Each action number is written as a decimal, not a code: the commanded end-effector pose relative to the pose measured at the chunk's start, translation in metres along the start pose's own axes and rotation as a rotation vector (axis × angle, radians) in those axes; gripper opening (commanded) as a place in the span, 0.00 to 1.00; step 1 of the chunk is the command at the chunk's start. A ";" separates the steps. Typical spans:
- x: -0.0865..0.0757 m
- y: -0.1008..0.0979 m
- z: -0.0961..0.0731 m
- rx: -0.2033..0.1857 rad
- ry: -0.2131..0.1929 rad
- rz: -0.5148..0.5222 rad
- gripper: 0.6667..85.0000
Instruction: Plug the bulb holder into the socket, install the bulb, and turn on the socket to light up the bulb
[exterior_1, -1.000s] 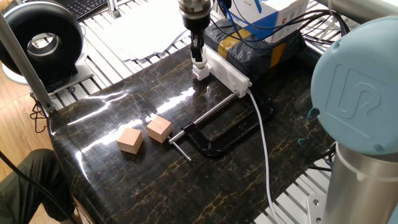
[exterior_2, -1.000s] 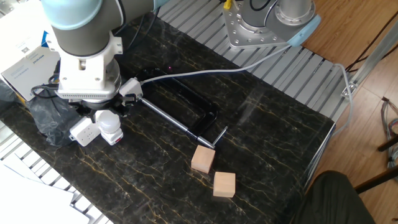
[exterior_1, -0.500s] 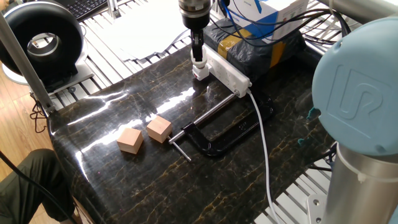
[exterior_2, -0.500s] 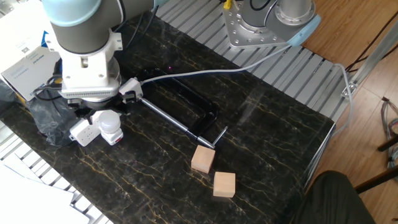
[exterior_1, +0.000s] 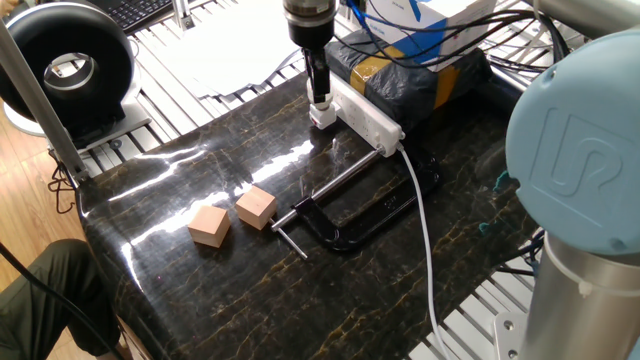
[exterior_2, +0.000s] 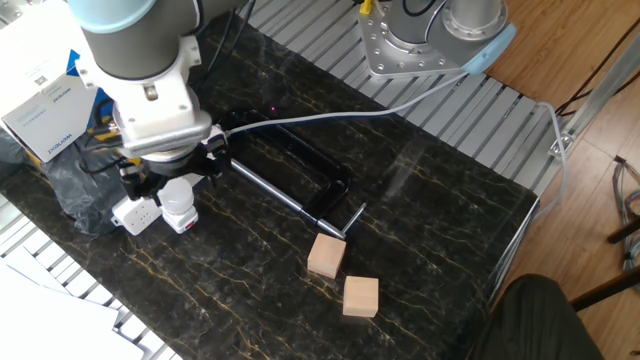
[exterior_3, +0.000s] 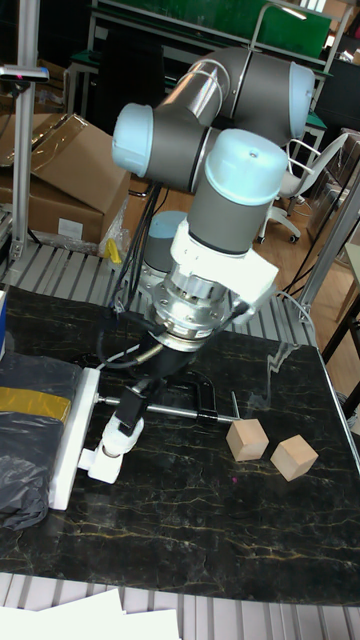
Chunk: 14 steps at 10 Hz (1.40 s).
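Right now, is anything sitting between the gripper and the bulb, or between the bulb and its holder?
Nothing visible. The gripper is right at the bulb, which stands on the bulb holder at the socket's end.

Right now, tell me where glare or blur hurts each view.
One fixed view: bright glare streaks the table left of the bulb. The other fixed view: even light, sharp wooden cubes. Tall fixed view: dim background, claw partly shadowed under the arm.
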<state>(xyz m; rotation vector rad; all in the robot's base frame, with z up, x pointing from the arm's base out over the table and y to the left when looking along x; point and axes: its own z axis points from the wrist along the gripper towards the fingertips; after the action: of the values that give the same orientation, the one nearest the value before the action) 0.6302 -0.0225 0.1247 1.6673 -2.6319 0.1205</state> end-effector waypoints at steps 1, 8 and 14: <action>-0.008 0.001 -0.005 -0.006 -0.023 -0.171 0.87; 0.000 -0.022 0.002 0.039 0.027 -0.314 0.81; 0.002 -0.019 0.010 0.025 0.017 -0.336 0.67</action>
<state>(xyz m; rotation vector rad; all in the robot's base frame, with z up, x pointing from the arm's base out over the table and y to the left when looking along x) 0.6477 -0.0351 0.1175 2.0613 -2.3007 0.1787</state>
